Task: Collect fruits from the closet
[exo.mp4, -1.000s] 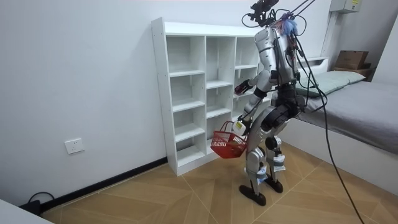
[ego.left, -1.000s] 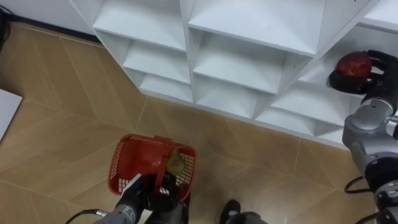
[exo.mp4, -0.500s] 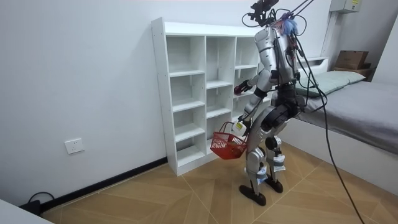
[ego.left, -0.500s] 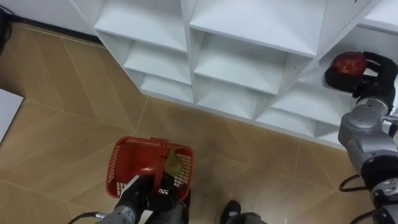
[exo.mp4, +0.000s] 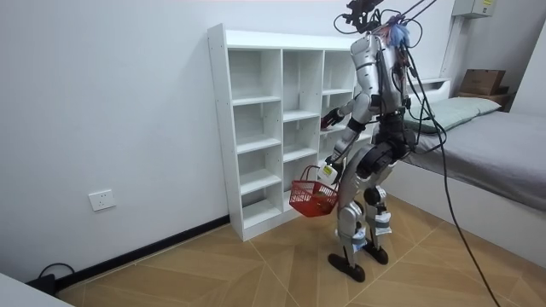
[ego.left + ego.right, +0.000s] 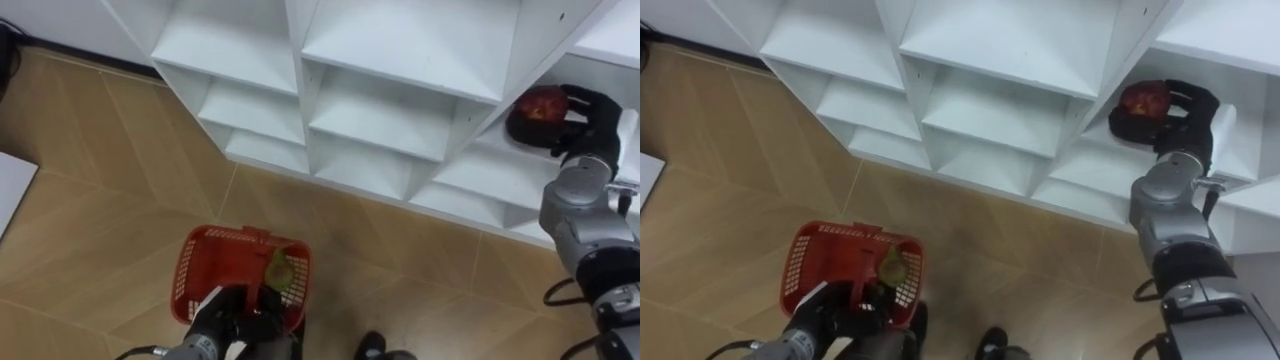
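A red apple is held in my right hand, fingers curled round it, at the mouth of a right-hand compartment of the white closet. In the right eye view the apple and the right hand show the same grasp. Low down, my left hand is shut on the handle of a red basket that hangs above the floor. A green pear lies in the basket. In the room view I stand facing the closet with the basket at knee height.
The other closet compartments in view are bare. Wooden floor runs below and to the left, with a white object at the left edge. A bed stands behind me at the room view's right.
My right hand has drawn the apple a little to the left, out toward the front of its compartment. The basket stays hanging in my left hand.
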Motion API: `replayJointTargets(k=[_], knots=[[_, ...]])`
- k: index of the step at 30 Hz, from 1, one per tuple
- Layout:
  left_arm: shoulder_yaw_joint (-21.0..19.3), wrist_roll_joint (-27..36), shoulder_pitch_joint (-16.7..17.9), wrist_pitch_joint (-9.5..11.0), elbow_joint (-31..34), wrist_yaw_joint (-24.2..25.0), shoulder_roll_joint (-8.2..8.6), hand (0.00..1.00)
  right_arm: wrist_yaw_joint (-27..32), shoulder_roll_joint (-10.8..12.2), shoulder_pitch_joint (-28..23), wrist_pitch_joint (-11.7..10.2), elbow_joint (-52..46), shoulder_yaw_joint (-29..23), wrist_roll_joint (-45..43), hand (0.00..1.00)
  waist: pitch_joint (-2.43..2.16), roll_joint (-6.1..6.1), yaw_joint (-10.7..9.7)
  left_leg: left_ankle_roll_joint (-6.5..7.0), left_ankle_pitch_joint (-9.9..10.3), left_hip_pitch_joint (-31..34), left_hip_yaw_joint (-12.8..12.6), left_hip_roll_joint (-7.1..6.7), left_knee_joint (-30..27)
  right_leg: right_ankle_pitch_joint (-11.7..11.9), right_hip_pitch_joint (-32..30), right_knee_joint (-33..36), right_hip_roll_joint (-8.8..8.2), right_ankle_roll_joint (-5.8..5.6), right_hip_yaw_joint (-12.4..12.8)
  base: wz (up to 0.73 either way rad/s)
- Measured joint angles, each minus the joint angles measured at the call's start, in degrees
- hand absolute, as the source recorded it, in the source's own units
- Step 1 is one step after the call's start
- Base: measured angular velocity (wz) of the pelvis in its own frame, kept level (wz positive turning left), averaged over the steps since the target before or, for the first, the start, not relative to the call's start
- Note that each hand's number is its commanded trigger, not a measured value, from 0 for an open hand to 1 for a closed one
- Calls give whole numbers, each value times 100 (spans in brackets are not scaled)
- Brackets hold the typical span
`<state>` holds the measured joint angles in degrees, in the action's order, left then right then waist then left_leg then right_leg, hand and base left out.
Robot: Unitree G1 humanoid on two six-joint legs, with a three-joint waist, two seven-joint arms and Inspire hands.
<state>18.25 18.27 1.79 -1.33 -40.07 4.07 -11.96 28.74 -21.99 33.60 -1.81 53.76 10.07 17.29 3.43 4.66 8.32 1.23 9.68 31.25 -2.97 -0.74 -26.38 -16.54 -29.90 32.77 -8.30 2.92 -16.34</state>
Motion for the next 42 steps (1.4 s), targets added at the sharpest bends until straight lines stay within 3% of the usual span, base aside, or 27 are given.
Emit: replayJointTargets(k=[3, 9, 12, 14, 17, 18, 20, 25, 26, 30, 34, 42], knots=[[-2, 152, 4, 4, -145, 10, 0, 100, -172, 36, -16, 3, 0, 0, 50, 100, -10, -29, -4, -16, 10, -172, 13, 36, 23, 18, 222, -107, 44, 14, -40, 0], [-27, 240, 35, 5, -344, 25, 70, 100, -325, 38, -238, -12, -452, -14, -39, 100, -84, -149, -22, -17, 9, -592, -50, 103, 231, 135, 698, -487, 146, -14, -77, -3], [-44, 244, 46, 3, -543, 25, 76, 100, -471, 45, -783, -19, -816, -6, -198, 100, -117, -166, -67, -17, 8, -930, -159, 133, 333, 172, 1113, -749, 205, -61, -94, 0], [-78, 246, 61, 0, -614, 20, 68, 100, -668, 111, -1195, -17, -1223, 8, -211, 100, -168, -167, -87, -17, 8, -1177, -323, 191, 492, 247, 1353, -1007, 288, -76, -19, -19], [-129, 349, 70, 1, -615, 20, 108, 100, -895, 212, -1621, -18, -1653, 119, -209, 100, -182, -156, -136, -17, 8, -1459, -401, 214, 633, 323, 1556, -1131, 354, -79, 155, -34], [-130, 406, 76, 2, -620, 20, 112, 100, -946, 213, -1719, -15, -1734, 184, -222, 100, -191, -151, -170, -17, 8, -1518, -406, 209, 654, 323, 1599, -1147, 354, -81, 191, -26], [-191, 470, 90, 2, -694, 36, 142, 100, -1259, 229, -2170, 5, -2180, 255, -345, 100, -258, -170, -342, -17, 9, -1683, -405, 200, 696, 342, 1769, -1236, 367, -101, 246, -17], [-401, 470, 137, 2, -778, 42, 226, 100, -1855, 310, -2840, 13, -2587, 282, -265, 100, -303, -149, -422, -45, 27, -2181, -415, 230, 856, 420, 2172, -1460, 463, -100, 482, -29], [-382, 471, 137, 2, -742, 41, 238, 100, -1935, 388, -2992, 21, -2692, 313, -230, 100, -313, -149, -515, -48, 28, -2243, -443, 233, 887, 421, 2230, -1521, 473, -101, 475, -6], [-368, 517, 138, 3, -548, 3, 288, 100, -2150, 688, -3390, 22, -2914, 465, -257, 100, -325, -136, -683, -89, 54, -2441, -454, 242, 1002, 493, 2405, -1704, 552, -107, 486, -3], [-327, 702, 105, 61, -473, -9, 380, 100, -2343, 858, -3741, 23, -2916, 579, -252, 100, -339, -148, -679, -97, 65, -2600, -469, 240, 1160, 576, 2513, -1811, 589, -146, 574, -8], [-232, 724, 54, 62, -465, -24, 408, 100, -2458, 873, -3868, 23, -2994, 776, -787, 100, -315, -202, -727, -91, 67, -2574, -485, 228, 1167, 606, 2495, -1814, 601, -155, 653, -3]])
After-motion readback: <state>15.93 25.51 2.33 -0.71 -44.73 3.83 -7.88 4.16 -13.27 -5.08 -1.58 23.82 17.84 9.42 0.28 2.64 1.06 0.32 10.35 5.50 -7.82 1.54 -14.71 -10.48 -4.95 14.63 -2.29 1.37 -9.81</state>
